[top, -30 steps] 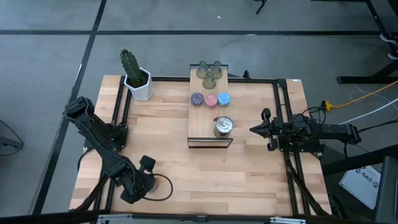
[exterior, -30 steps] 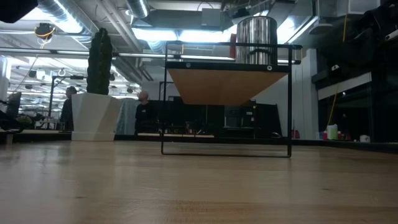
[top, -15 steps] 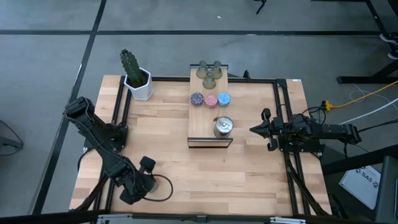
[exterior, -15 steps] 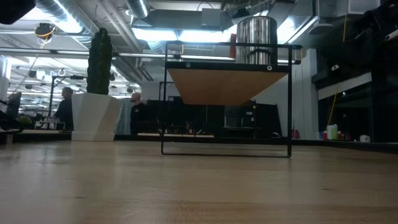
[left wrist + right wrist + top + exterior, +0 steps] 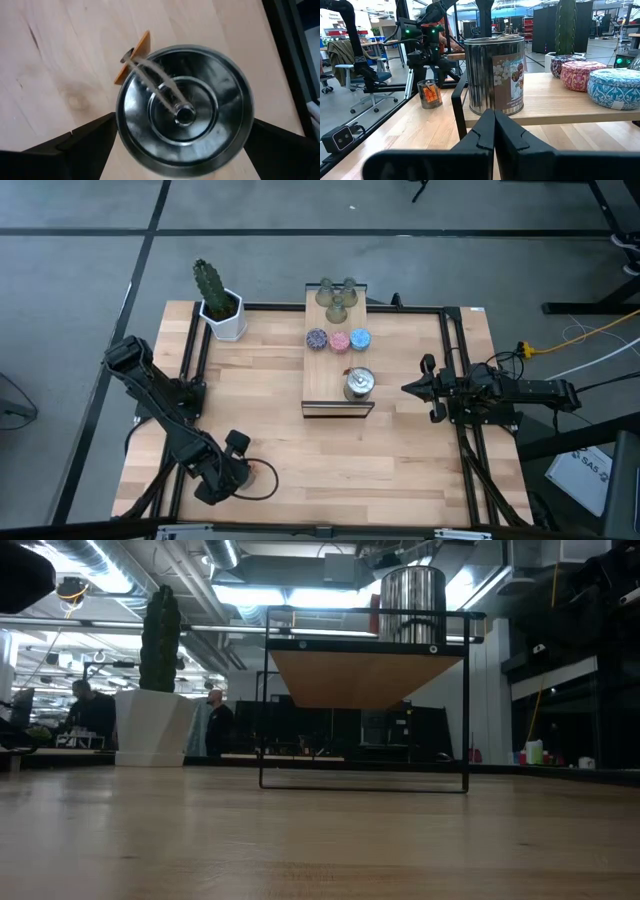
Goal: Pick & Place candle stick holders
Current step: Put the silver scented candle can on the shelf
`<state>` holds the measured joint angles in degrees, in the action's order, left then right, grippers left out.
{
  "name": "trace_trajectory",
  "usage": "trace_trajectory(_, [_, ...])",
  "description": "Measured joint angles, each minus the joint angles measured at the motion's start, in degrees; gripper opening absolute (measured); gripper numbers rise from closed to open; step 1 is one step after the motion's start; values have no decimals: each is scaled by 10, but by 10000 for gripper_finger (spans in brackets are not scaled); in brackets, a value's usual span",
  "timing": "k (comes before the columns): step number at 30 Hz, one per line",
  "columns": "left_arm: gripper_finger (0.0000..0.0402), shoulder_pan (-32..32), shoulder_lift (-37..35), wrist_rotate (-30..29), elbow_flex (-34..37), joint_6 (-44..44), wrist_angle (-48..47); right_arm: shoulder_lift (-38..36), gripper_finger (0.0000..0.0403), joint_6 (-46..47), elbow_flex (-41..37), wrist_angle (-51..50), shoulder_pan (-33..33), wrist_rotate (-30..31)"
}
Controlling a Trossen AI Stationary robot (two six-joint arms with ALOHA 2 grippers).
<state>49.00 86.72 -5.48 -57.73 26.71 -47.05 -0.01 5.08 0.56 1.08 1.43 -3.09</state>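
A small shiny holder (image 5: 184, 107) with a wick and an orange label stands on its base near the table's front left (image 5: 264, 477). My left gripper (image 5: 250, 473) hangs over it, pointing steeply down and open, one finger (image 5: 90, 142) on either side of the holder and apart from it. On the raised board (image 5: 325, 370) stand three olive-green holders (image 5: 337, 296), a purple, a pink and a blue round one (image 5: 339, 339), and a silver one (image 5: 358, 383). My right gripper (image 5: 405, 389) waits shut at the table's right, level, pointing at the board.
A cactus in a white pot (image 5: 215, 300) stands at the far left corner. The board rests on a black wire frame (image 5: 365, 700) above the table top. Black rails (image 5: 455, 360) run along the table's sides. Bare wood lies between the left gripper and the board.
My left gripper has sunk a little toward the shiny holder below it, still open. The holder has stayed where it was.
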Motion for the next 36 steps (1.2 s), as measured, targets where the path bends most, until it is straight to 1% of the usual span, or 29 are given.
trace_trajectory(6, [400, 0, 0, -3, 2, -5, 30, 0, 5, 0, 0, 0, 0, 0])
trace_trajectory(12, [400, 0, 0, -4, 2, -23, 31, 0, 5, 0, 0, 0, 0, 0])
trace_trajectory(27, [400, 0, 0, -6, 2, -20, 34, 0, 5, 0, 0, 0, 0, 0])
trace_trajectory(36, [373, 0, 0, -6, 2, -20, 34, 0, 5, 0, 0, 0, 0, 0])
